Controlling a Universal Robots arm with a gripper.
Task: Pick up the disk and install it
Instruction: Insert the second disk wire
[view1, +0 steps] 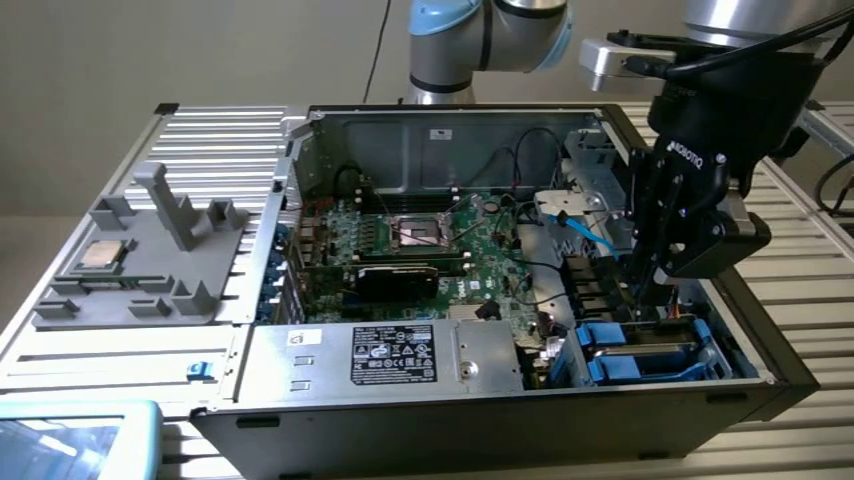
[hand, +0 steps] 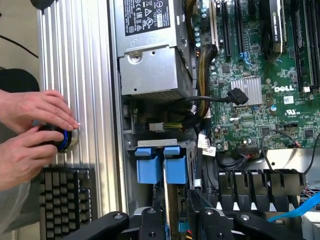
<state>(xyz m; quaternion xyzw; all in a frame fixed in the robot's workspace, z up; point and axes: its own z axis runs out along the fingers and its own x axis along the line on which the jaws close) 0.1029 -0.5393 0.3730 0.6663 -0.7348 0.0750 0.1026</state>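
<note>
While lowered into the open black computer case (view1: 747, 385), black gripper (view1: 646, 296) is part open above thin silver-grey metal disk (hand: 167, 200) standing edge-on between blue plastic rails (hand: 161, 164) in the drive bay.

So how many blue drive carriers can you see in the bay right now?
2. In the wrist view, one blue carrier and a second blue carrier sit side by side in the drive bay, beside the power supply. Others may be hidden deeper in the case.
</note>
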